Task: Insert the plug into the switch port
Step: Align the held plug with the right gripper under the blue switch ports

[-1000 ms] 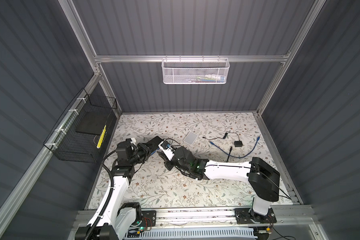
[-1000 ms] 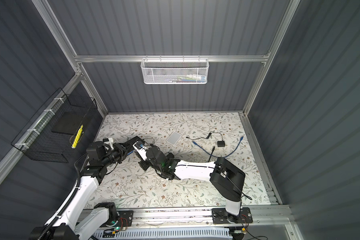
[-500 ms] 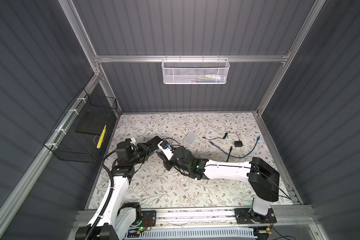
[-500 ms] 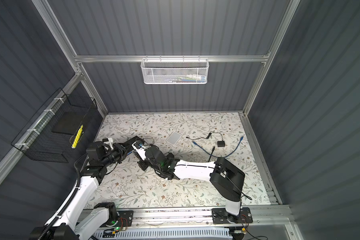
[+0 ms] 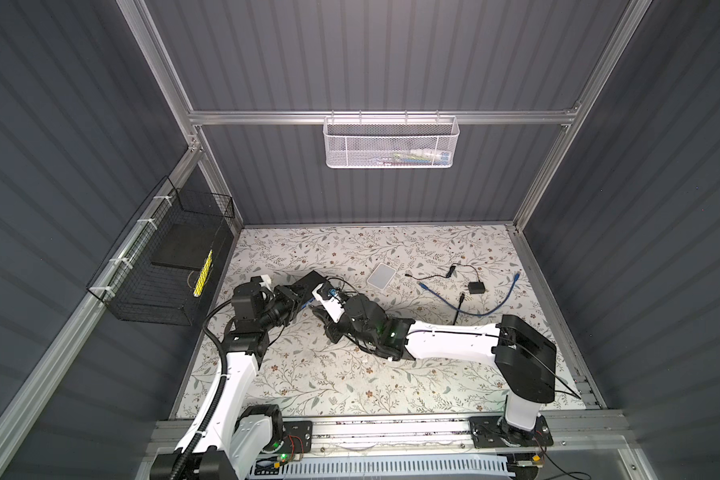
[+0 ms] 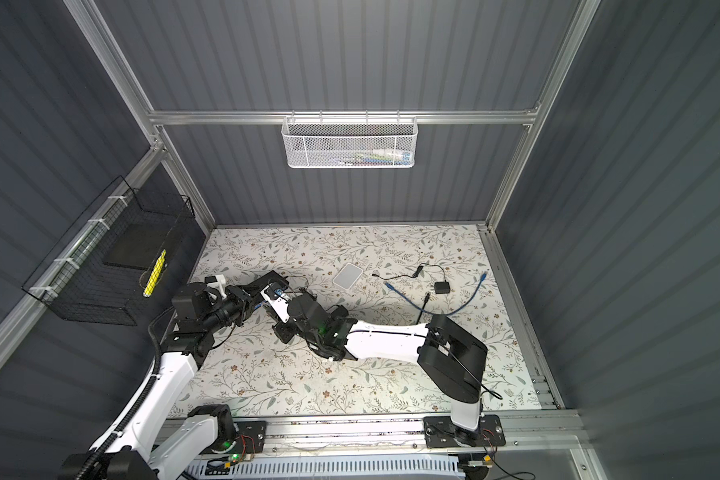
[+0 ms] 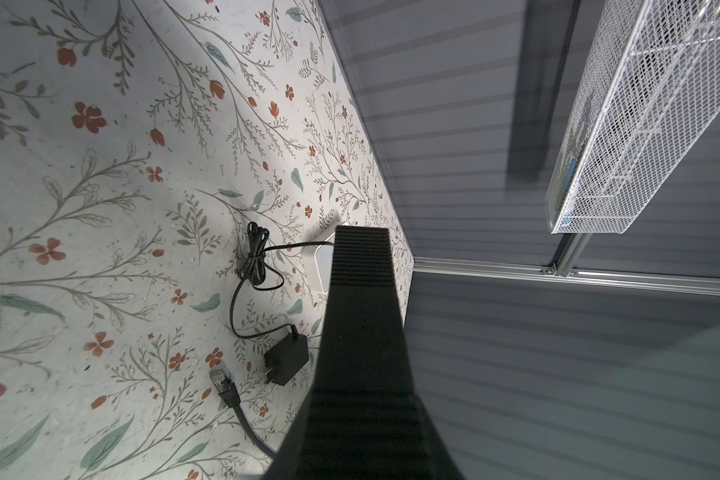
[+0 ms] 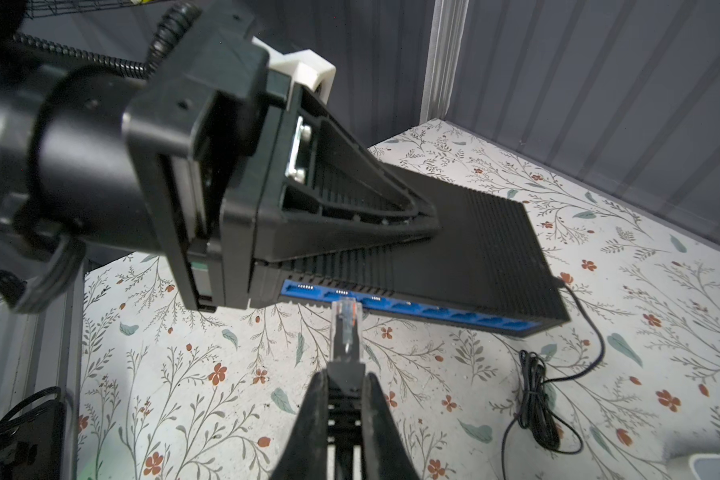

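Note:
The switch (image 8: 474, 249) is a black ribbed box with a blue row of ports (image 8: 433, 311) along one edge. It also shows in both top views (image 5: 308, 281) (image 6: 269, 279). My left gripper (image 5: 297, 296) is shut on one end of it and holds it tilted above the table. My right gripper (image 8: 345, 376) is shut on the black boot of the plug (image 8: 345, 328). The plug's clear tip sits at the mouth of the second port from the held end. How deep it sits I cannot tell. In the left wrist view a black ribbed surface (image 7: 362, 332) fills the middle.
On the floral table (image 5: 350, 374) lie a white square device (image 5: 382, 275), a black power adapter (image 5: 476, 287) with its bundled cord (image 8: 537, 399), a blue cable (image 5: 474, 311) and a black cable with a clear plug (image 7: 222, 380). A white mesh basket (image 5: 391, 141) hangs at the back and a black wire basket (image 5: 163, 266) on the left wall.
My right gripper has edged slightly left toward the switch with the plug. The left arm and the switch have stayed where they were.

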`<state>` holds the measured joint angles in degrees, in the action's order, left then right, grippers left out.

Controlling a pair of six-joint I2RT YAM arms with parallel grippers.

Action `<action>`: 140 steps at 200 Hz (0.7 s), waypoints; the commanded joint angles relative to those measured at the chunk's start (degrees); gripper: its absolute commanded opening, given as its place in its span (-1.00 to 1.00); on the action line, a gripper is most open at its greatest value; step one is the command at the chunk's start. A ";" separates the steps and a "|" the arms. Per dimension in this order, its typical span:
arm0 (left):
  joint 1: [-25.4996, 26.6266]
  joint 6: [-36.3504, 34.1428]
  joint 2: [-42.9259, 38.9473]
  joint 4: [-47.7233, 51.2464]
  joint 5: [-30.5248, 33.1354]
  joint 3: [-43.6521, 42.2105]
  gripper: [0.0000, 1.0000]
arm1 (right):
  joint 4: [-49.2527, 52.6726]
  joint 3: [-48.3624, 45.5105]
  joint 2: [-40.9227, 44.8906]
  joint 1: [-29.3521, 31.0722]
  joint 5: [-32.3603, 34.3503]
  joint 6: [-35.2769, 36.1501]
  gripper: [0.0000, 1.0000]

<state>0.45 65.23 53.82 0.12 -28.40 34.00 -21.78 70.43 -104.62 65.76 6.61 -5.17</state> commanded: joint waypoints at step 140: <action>0.43 0.19 -1.00 -1.40 -0.96 0.81 -1.00 | 1.35 6.56 -3.26 -0.72 0.04 0.67 -1.00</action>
<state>0.32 65.21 53.80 -0.10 -26.13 34.00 -19.25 73.63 -106.45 65.49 6.63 -4.95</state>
